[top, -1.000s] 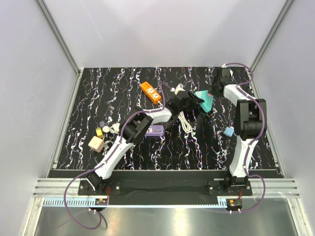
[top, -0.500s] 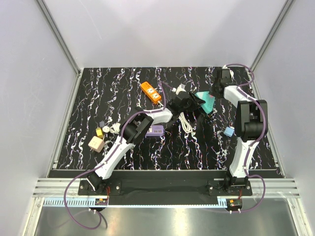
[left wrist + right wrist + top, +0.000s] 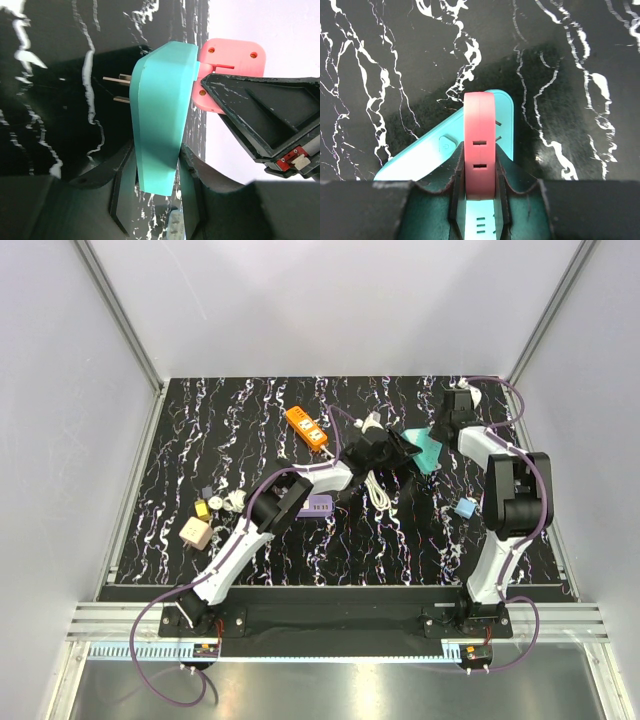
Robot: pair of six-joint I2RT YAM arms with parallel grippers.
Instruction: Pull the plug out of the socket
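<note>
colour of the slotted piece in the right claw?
Pink. The slotted piece shows best in the right wrist view, clamped in the right claw.

Near the far right corner of the surface (image 3: 200,420), the socket (image 3: 422,448) is held between the left claw (image 3: 157,162) on its left and the right claw (image 3: 480,172) behind it, which holds the plug (image 3: 480,145) against it. A power strip (image 3: 306,427) lies to their left near the far edge. A cord (image 3: 377,490) lies before them.
</note>
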